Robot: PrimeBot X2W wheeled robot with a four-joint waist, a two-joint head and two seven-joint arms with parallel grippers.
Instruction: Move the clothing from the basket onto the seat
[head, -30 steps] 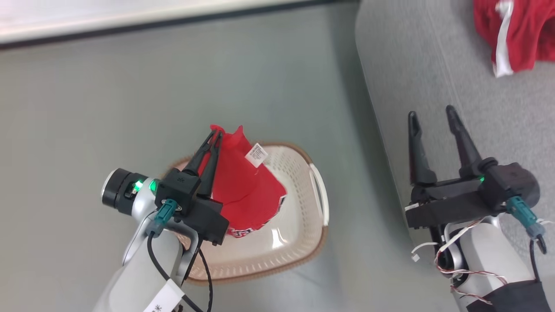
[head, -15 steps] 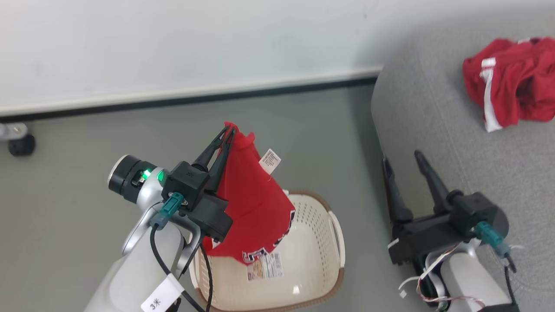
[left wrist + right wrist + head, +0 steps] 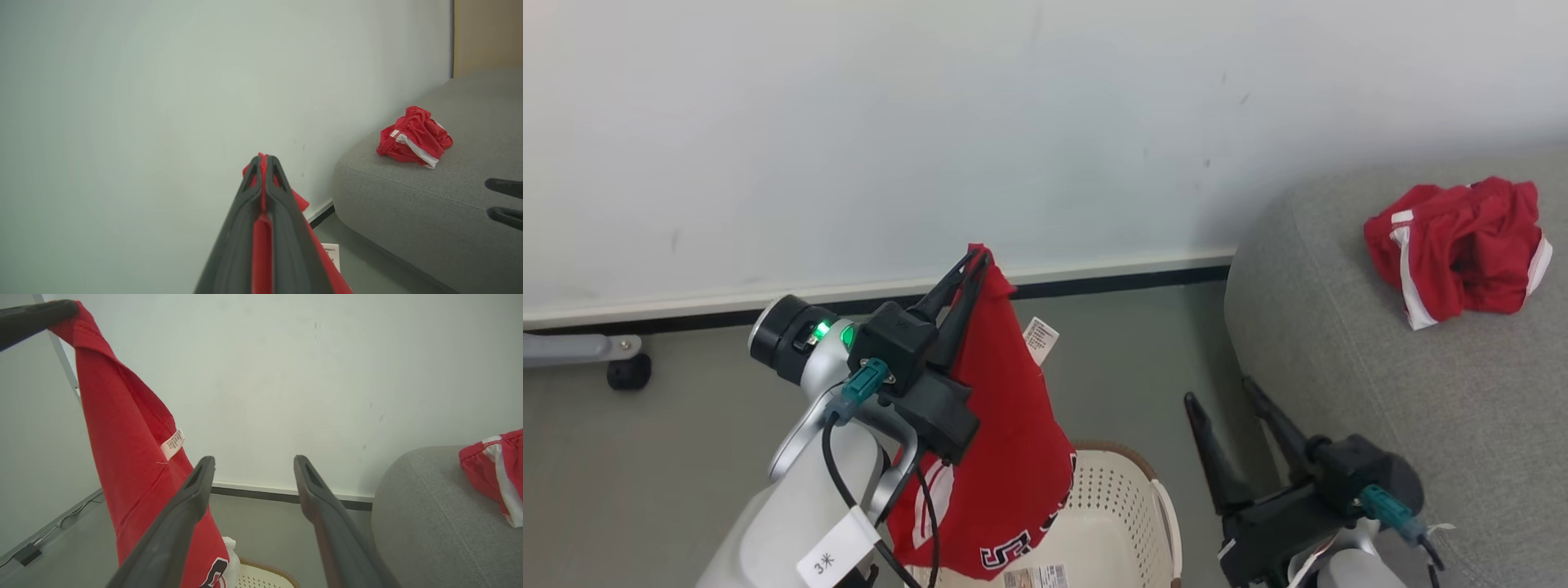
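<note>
Left gripper (image 3: 976, 260) clamped on red shirt (image 3: 1005, 457), which hangs over basket (image 3: 1127, 506). Left wrist view shows fabric pinched between the fingers (image 3: 241, 220). Right gripper (image 3: 1219, 390) spread wide, empty, just beside seat (image 3: 1421, 425) edge. Striped garment (image 3: 1454, 249) lies on seat, far right. Head view adds shirt lettering and basket sticker (image 3: 1036, 578).
</note>
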